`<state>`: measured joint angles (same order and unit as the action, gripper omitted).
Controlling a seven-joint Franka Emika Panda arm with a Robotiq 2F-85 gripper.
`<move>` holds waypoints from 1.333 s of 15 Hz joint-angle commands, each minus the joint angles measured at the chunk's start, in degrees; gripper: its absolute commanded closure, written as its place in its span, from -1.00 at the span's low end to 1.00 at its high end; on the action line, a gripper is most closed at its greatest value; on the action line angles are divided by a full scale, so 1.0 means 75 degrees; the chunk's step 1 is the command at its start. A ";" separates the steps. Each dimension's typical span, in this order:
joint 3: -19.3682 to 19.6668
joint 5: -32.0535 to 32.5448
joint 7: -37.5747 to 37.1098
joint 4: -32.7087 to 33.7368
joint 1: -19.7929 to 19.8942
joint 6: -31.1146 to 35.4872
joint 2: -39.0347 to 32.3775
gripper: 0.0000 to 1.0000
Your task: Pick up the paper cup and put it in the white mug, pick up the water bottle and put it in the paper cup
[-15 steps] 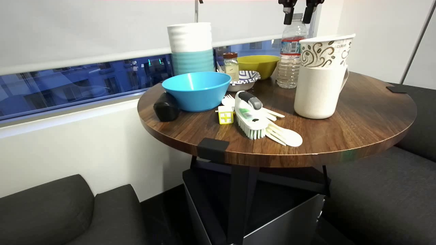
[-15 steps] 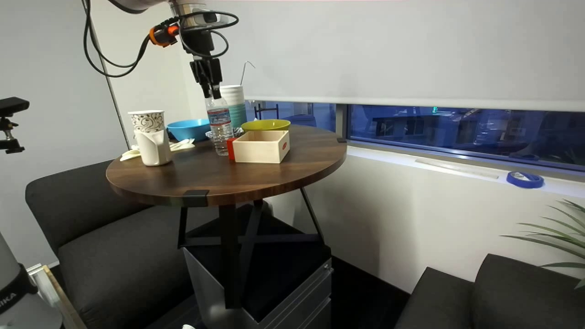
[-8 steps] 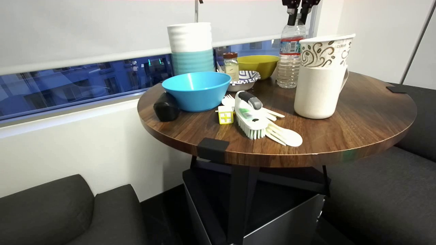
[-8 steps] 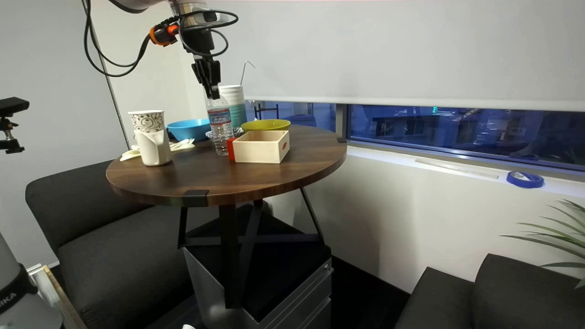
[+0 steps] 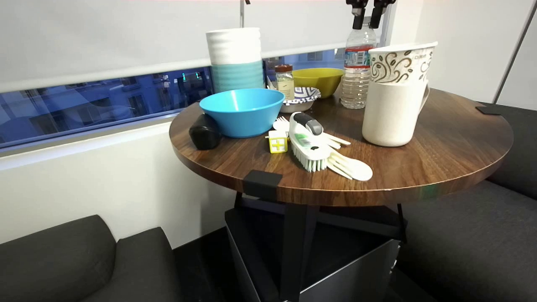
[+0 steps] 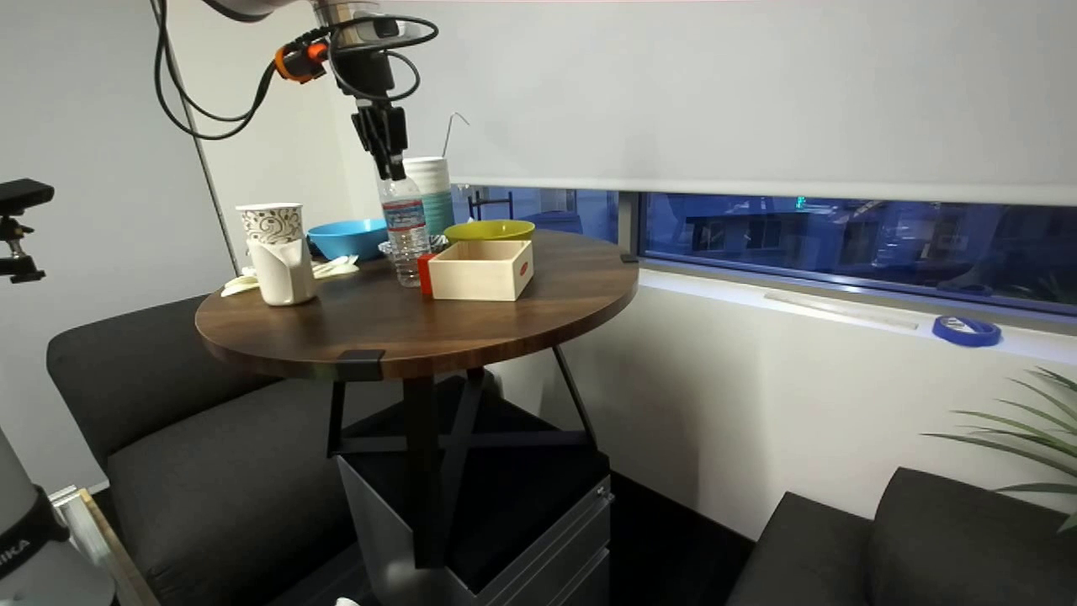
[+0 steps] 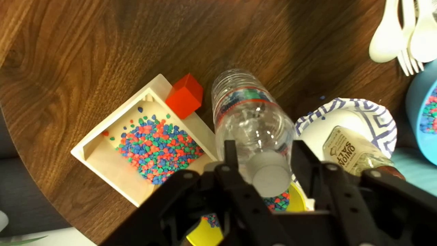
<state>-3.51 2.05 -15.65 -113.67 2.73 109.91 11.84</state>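
The patterned paper cup [image 5: 400,67] [image 6: 273,223] sits inside the white mug [image 5: 392,113] [image 6: 283,273] in both exterior views; its upper part stands above the mug's rim. The clear water bottle [image 5: 354,86] [image 6: 408,231] stands upright on the round table, with a red-striped label. Its cap looks whitish in the wrist view [image 7: 271,174]. My gripper [image 5: 366,24] [image 6: 389,175] points down over the bottle's top. In the wrist view its open fingers [image 7: 263,145] stand on either side of the cap and neck, with gaps visible. The cup and mug are out of the wrist view.
A wooden box [image 6: 475,282] and a red block [image 7: 184,97] stand close beside the bottle. A patterned bowl with a spice jar [image 5: 285,84], a yellow bowl [image 5: 316,79] and a blue bowl [image 5: 242,115] are near. A brush [image 5: 308,142] and white cutlery lie in front.
My gripper's fingers drew closer together around the bottle's top, then parted a little again. The gripper stayed in place. The bottle, cup and mug stay in place.
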 commanded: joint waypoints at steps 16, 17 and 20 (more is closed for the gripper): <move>0.0013 0.0184 -0.0253 0.0315 -0.0096 -0.0348 0.0050 0.84; 0.0004 0.0199 -0.0298 0.0348 -0.0094 -0.0436 0.0132 0.84; -0.0009 0.0169 -0.0362 0.0461 -0.0101 -0.0844 0.0505 0.84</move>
<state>-3.55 2.37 -16.61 -112.08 2.67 107.55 12.38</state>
